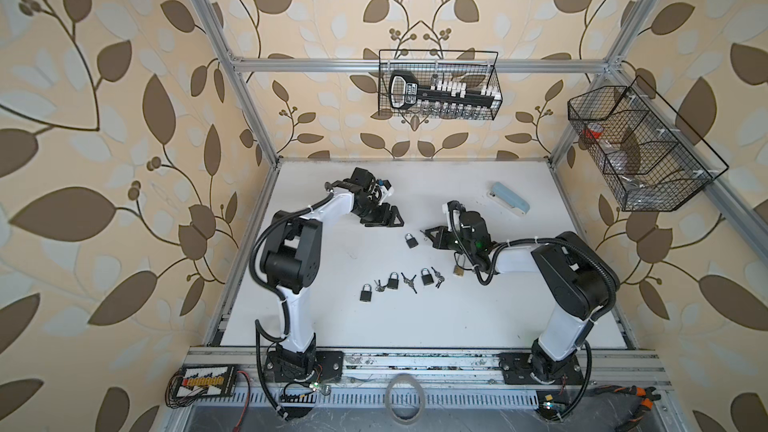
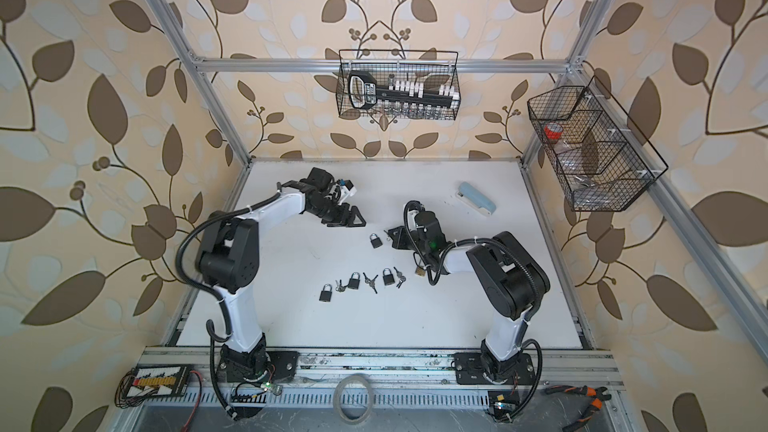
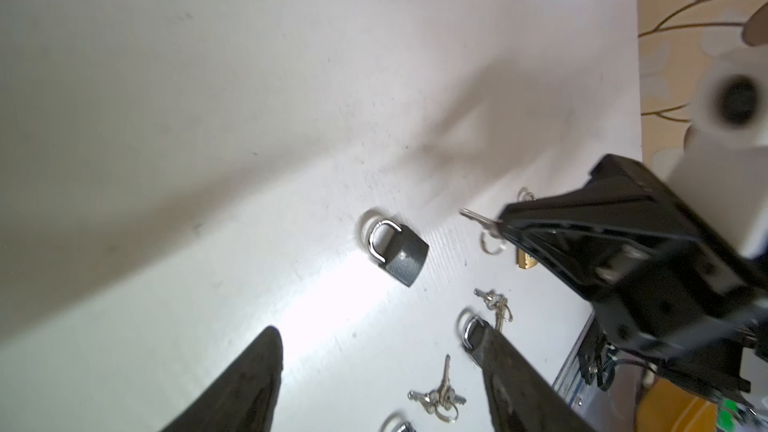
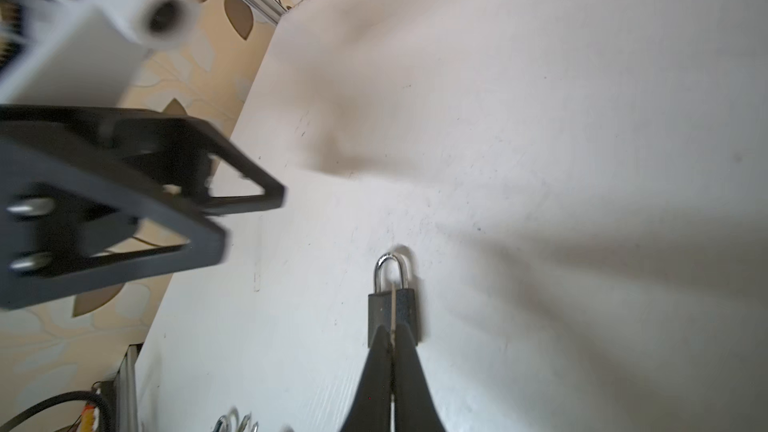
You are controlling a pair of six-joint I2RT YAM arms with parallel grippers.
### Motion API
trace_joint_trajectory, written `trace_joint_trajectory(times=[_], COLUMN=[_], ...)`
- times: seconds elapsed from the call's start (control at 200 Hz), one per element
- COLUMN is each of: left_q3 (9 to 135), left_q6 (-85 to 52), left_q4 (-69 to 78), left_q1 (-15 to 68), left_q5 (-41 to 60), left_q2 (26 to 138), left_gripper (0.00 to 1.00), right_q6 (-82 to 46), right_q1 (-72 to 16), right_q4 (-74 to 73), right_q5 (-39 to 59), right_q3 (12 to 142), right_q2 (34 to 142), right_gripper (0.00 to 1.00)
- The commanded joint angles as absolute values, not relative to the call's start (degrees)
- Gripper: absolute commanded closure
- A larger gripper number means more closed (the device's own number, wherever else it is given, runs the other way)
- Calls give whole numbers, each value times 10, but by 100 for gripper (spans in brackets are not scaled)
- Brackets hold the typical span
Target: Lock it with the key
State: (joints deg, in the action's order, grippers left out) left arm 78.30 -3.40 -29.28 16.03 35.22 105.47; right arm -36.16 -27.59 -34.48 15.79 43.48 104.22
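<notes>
the right claw (image 4: 392, 332) is clenched on a thin silver key (image 3: 476, 216), blade poking out near a dark grey padlock (image 3: 399, 255) whose curved steel shackle lies flat on the matte white tabletop (image 3: 208, 160). the left claw (image 3: 380, 332) is released, tapered black fingers apart.

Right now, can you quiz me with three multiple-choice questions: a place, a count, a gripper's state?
1. Where is the lone dark padlock? A in a wire basket; B on the table beside the right gripper; C on the front rail.
2. How many dark padlocks lie on the table? A two; B four; C seven.
3. The left gripper is: A open and empty; B shut on a key; C shut on a padlock.
Answers: B, beside its tip; B, one plus a row of three; A, fingers apart, nothing between.
</notes>
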Motion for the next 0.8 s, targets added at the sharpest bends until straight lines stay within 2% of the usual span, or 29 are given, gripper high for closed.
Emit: trace_joint_trajectory(times=[0.0, 0.195, 0.365, 0.585, 0.795], left_q3=[707, 628, 595, 555, 499], left_q6=[-110, -134, -129, -130, -142], left_q4=[-144, -112, -107, -87, -45], left_q1=[157, 158, 158, 157, 158], left_q5=[330, 297, 282, 229, 136], left_q2=[956, 878, 838, 774, 701], left_gripper=[23, 20, 18, 14, 1], right_q6=[-346, -349, -354, -360, -329], right_q1=[-284, -287, -289, -292, -289], right_q4=[-326, -316, -310, -323, -301], right_q5=[124, 104, 92, 77, 42], right_q3=[466, 488, 489, 461, 441], right_q2=[1074, 1115, 1129, 1110, 1031], right_gripper=[100, 100, 93, 72, 51])
